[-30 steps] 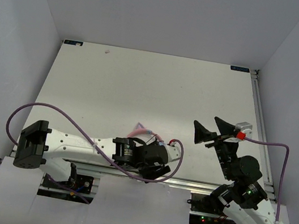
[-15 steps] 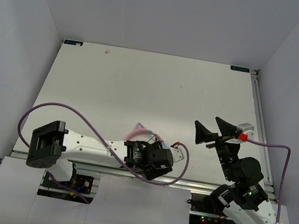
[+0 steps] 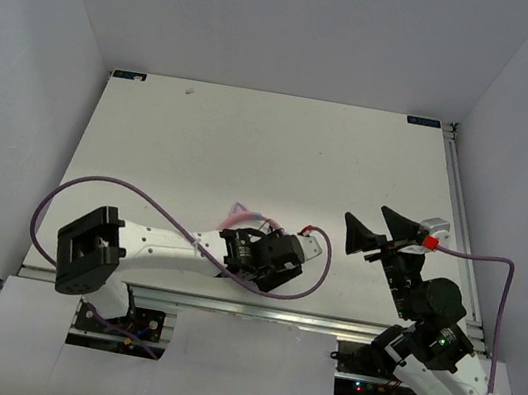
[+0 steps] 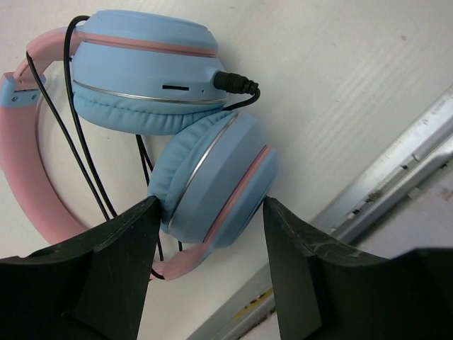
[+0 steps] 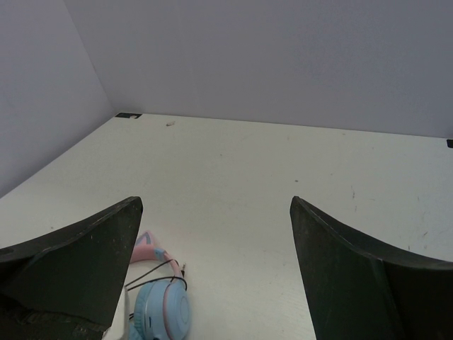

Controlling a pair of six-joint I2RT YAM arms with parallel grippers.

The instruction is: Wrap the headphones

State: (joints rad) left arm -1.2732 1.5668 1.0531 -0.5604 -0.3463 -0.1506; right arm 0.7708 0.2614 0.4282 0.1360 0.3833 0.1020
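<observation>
The headphones (image 4: 148,78) lie on the white table (image 4: 340,64), folded, with light blue ear cups, a pink headband (image 4: 25,163) and a thin black cord (image 4: 74,134) looped across the band and plugged into the upper cup. My left gripper (image 4: 209,205) has its jaws against both sides of the lower ear cup (image 4: 212,177). In the top view my left gripper (image 3: 261,243) covers most of the headphones; only a pink piece of the headphones (image 3: 239,216) shows. My right gripper (image 3: 380,232) is open and empty, raised to the right. In the right wrist view the headphones (image 5: 159,312) show at lower left.
An aluminium rail (image 4: 396,170) runs along the table's near edge, close beside the headphones. The purple robot cable (image 3: 142,199) arcs over my left arm. White walls stand on three sides. A small speck (image 3: 190,91) lies at the far left.
My left arm has swung its gripper a little away from the near edge and up the table. The pink headband has shifted slightly the same way. The right arm has barely moved.
</observation>
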